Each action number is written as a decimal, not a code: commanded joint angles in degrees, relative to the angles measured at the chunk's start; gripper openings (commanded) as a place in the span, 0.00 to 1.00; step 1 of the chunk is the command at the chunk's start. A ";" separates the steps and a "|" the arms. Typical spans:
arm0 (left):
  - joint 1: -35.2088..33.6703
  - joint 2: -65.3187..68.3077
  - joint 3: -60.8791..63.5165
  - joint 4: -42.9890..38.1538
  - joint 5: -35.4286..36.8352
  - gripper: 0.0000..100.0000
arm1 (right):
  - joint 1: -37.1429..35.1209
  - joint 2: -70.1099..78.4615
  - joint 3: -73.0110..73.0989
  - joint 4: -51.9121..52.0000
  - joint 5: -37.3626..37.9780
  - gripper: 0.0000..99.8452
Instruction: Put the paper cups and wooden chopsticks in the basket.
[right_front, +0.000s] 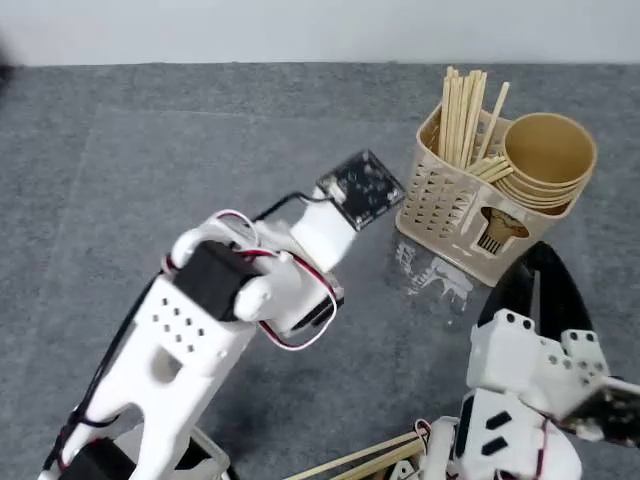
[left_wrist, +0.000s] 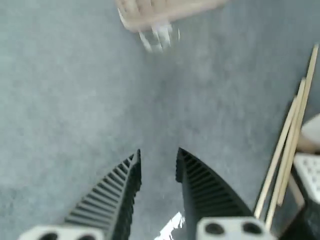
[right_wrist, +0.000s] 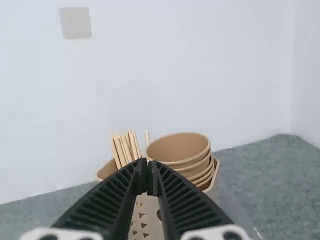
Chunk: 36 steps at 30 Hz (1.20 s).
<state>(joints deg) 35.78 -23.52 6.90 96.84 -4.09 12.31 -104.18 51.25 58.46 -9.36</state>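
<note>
High view: basket (right_front: 450, 215) holds stacked paper cups (right_front: 548, 150) and bundled chopsticks (right_front: 462, 110); loose chopsticks (right_front: 365, 458) lie by the arm bases.
Left wrist view: left gripper (left_wrist: 158, 152) parted, empty; grabbing the loose chopsticks looks next.
Right wrist view: right gripper (right_wrist: 147, 164) closed, empty, facing basket.

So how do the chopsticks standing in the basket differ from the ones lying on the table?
The bundled chopsticks stand upright in the basket beside the paper cups, many together; the loose chopsticks lie flat on the table, only a few, outside it. Both are thin pale wooden sticks.
</note>
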 joint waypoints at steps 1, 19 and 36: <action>2.99 -2.64 4.70 -0.09 -0.62 0.10 | 0.31 0.48 -3.87 0.31 -0.53 0.01; 23.56 -15.65 37.67 -12.31 -5.45 0.20 | 0.40 8.13 -4.84 0.31 -0.53 0.01; 32.09 -2.99 47.25 -33.05 5.89 0.28 | 0.48 8.66 -7.65 0.31 -0.44 0.01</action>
<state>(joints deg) 66.55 -28.88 54.81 65.63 0.92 12.31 -97.58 46.24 58.46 -9.36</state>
